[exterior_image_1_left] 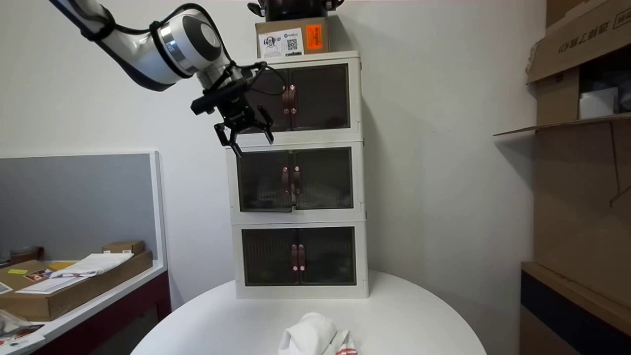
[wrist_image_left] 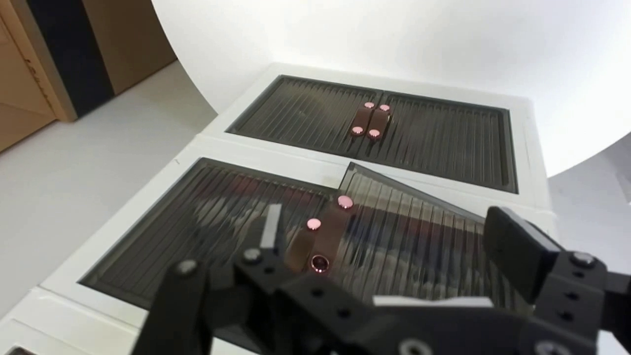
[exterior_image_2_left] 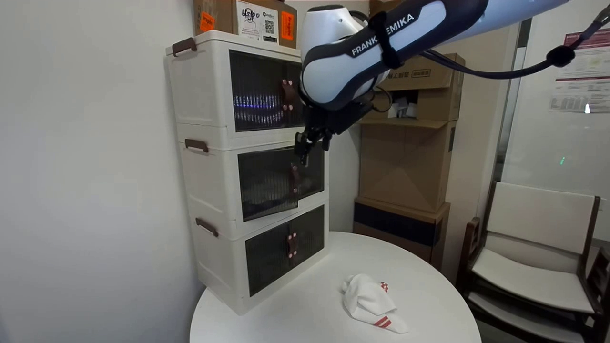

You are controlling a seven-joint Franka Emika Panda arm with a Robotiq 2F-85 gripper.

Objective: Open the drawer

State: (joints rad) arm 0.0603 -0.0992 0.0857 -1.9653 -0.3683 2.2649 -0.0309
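Standing ajar, one door (exterior_image_2_left: 267, 188) of two at the middle drawer (exterior_image_1_left: 308, 178)

The middle drawer is set between the top front (exterior_image_1_left: 318, 98) and the bottom front (exterior_image_1_left: 315, 256) of one tall white cabinet (exterior_image_2_left: 205, 186). Two dark, ribbed doors are counted on it: the one shown at the left in both exterior views is swung slightly outward, its lower edge brought forward of the white frame, while the second door (exterior_image_1_left: 328, 187) is seen flush. Two reddish-brown strap handles (exterior_image_2_left: 295, 180) are fixed near the middle, one to each door; with the pairs above and below, six doors and six handles are counted.

One gripper (exterior_image_1_left: 255, 148) is held before the upper part of the middle drawer, angled downward, its two fingers (wrist_image_left: 517, 251) spread well apart; whether the ajar door is touched cannot be told. It is carried by one arm (exterior_image_2_left: 333, 62).

Three brown grips (exterior_image_2_left: 197, 145) are shown on the cabinet's side in an exterior view. On its top one cardboard box (exterior_image_1_left: 292, 38) is placed, and on that one black pot (exterior_image_1_left: 296, 9), partly cut off. The cabinet is supported by one round white table (exterior_image_1_left: 409, 315), on which one crumpled white cloth (exterior_image_2_left: 369, 300) with red stripes is laid
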